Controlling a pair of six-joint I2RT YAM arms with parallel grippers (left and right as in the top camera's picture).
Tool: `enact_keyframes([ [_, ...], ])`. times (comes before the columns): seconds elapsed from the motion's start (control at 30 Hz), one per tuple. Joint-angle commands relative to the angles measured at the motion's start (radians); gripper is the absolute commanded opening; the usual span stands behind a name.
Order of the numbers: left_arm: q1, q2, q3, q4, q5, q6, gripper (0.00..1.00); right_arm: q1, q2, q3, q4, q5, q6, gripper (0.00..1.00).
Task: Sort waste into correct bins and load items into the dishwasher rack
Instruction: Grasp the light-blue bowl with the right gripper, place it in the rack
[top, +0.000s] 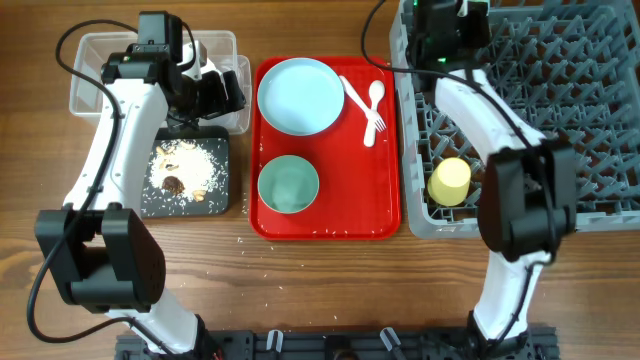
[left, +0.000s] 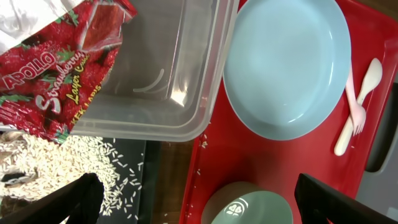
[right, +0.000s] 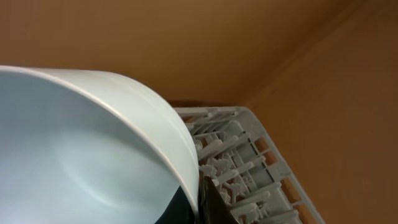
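Gripping the light blue bowl (right: 81, 162) tight with the right pincer (top: 445, 25), up at 1 o'clock over the grey rack (top: 560, 120), ready for the pegs. Holding nothing in the wide-open left pincer (left: 196, 186), beside the strawberry wrapper (left: 56, 74) in the clear tub (left: 186, 62) at 10 o'clock, the right home for trash.

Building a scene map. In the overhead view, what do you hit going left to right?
clear tub → light blue plate → white fork and spoon → grey dishwasher rack
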Motion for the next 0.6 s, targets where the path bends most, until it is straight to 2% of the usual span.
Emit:
enact_keyframes([
  [0.0,-0.002,-0.018,0.016,0.002,-0.002,0.001,1.00,-0.003,0.071,0.003,0.037,0.050,-0.059,0.04],
  [0.2,-0.002,-0.018,0.016,0.001,-0.002,0.001,1.00,0.026,0.102,0.003,0.036,0.077,-0.096,0.06],
  [0.3,-0.002,-0.018,0.016,0.002,-0.002,0.001,1.00,0.068,0.102,0.003,0.026,0.084,-0.164,0.30],
  [0.5,-0.002,-0.018,0.016,0.002,-0.002,0.001,1.00,0.125,0.102,0.003,-0.020,0.084,-0.135,0.84],
  [0.57,-0.002,-0.018,0.016,0.001,-0.002,0.001,1.00,0.144,0.102,0.003,-0.021,0.084,-0.136,0.97],
])
